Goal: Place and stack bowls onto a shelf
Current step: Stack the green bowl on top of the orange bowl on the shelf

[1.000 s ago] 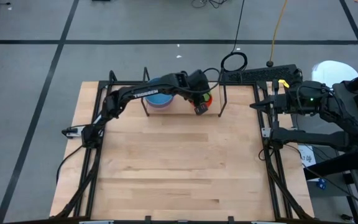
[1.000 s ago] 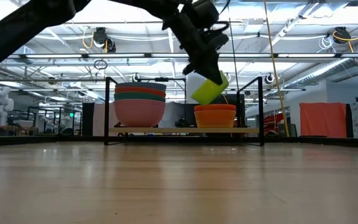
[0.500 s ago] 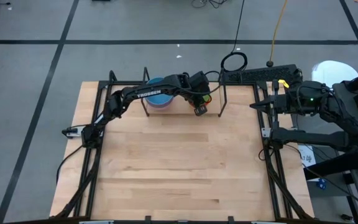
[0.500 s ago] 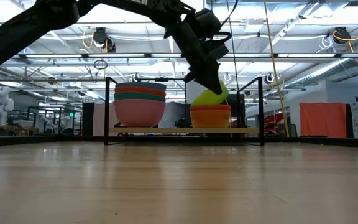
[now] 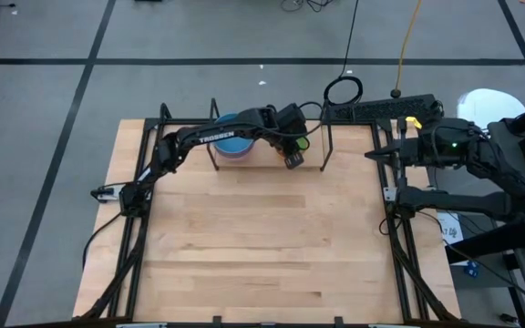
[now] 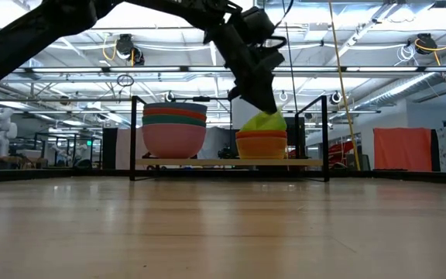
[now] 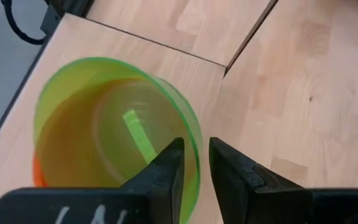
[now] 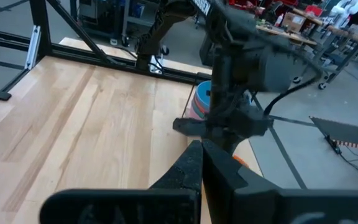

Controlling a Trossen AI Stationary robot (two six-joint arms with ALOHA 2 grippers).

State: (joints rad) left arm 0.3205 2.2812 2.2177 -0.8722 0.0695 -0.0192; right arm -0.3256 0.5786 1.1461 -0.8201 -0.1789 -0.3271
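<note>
Green bowl [image 7: 104, 124] looks light, stiff, slippery plastic; best pinched at its thin rim. Left hand [image 7: 194, 163] straddles that rim with fingers slightly parted, seemingly not clamping; right hand [image 8: 201, 163] waits shut, empty.

We see the shelf [image 6: 231, 162] across the table, a pink-bottomed bowl stack [image 6: 174, 128] on its plank, our left gripper [image 6: 265, 108] above a tilted green bowl [image 6: 263, 122] atop an orange bowl [image 6: 262, 145].

One camera looks straight down; another looks level across the table [image 5: 262, 255]; both, like the wrist cameras, see the shelf [image 6: 231, 162].
</note>
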